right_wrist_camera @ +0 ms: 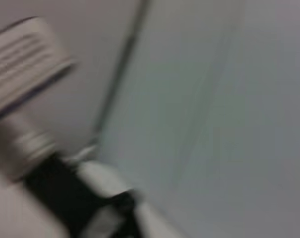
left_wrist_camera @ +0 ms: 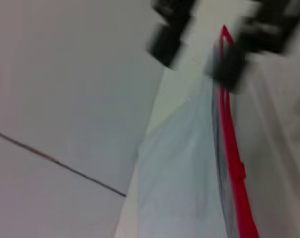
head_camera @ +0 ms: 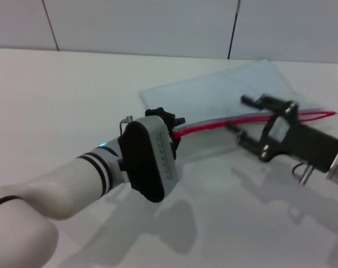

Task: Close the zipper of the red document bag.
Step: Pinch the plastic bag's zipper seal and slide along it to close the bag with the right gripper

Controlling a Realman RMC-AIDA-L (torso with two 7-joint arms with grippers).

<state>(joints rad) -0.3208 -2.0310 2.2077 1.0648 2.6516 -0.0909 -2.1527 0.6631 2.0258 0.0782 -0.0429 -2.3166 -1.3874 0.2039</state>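
Observation:
The document bag lies on the white table with its near edge raised, a translucent pale blue pouch. Its zipper is a thin red strip along the near long edge, and it splits into two lines at the far right end. My left gripper sits at the strip's left end, shut on it, mostly hidden behind the wrist. My right gripper is open, with one finger on each side of the strip. The left wrist view shows the zipper, the bag and the right gripper beyond.
The white table stretches wide to the left and in front. A grey wall with dark seams rises behind it. In the right wrist view the left arm's wrist is close by.

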